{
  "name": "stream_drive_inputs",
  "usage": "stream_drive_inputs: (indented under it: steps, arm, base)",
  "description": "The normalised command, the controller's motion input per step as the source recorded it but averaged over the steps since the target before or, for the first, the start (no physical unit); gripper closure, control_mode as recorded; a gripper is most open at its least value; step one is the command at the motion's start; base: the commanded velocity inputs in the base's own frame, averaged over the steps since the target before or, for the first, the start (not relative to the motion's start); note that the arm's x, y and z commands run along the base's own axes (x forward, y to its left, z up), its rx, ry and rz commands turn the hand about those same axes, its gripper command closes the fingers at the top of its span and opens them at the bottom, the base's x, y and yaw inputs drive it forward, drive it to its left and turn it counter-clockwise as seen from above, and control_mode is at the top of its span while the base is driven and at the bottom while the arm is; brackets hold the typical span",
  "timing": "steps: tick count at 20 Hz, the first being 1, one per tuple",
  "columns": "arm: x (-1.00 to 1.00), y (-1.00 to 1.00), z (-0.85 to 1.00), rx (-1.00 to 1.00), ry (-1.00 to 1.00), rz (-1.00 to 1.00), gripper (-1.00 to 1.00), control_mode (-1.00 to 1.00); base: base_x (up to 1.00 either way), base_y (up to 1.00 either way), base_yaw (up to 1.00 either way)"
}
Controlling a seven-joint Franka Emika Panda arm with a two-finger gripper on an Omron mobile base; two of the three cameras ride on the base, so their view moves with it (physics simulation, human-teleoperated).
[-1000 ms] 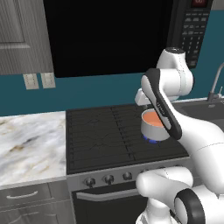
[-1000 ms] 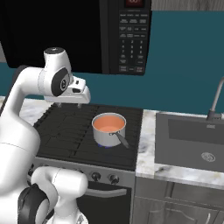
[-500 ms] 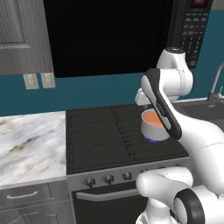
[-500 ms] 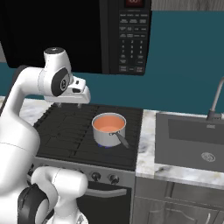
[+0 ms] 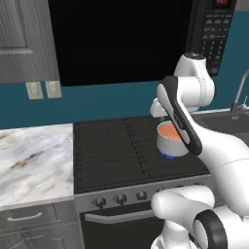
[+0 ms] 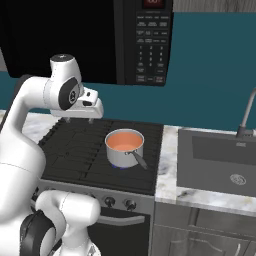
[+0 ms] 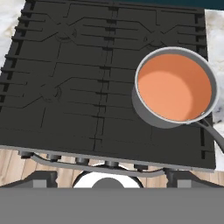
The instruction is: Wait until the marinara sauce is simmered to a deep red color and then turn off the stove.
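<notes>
No text is reading clearly anywhere. The microwave [image 6: 142, 40] is showing a small red display at its top and rows of pale keypad marks below, but all are blurring too much to make out.

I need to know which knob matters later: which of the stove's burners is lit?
The front right burner, the one under the saucepan of marinara sauce: blue flame shows beneath the pan, while the other grates sit bare and dark.
</notes>
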Motion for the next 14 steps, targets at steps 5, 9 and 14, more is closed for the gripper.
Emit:
stream_drive_inputs:
  steps: [5, 9, 14]
  arm:
    - [0.00, 0.00, 0.00, 0.00, 0.00, 0.00, -1.00, -1.00]
    - [0.00, 0.00, 0.00, 0.00, 0.00, 0.00, -1.00, -1.00]
    - [0.00, 0.00, 0.00, 0.00, 0.00, 0.00, -1.00, -1.00]
  base:
    - [0.00, 0.00, 0.00]
    - [0.00, 0.00, 0.00]
    - [0.00, 0.00, 0.00]
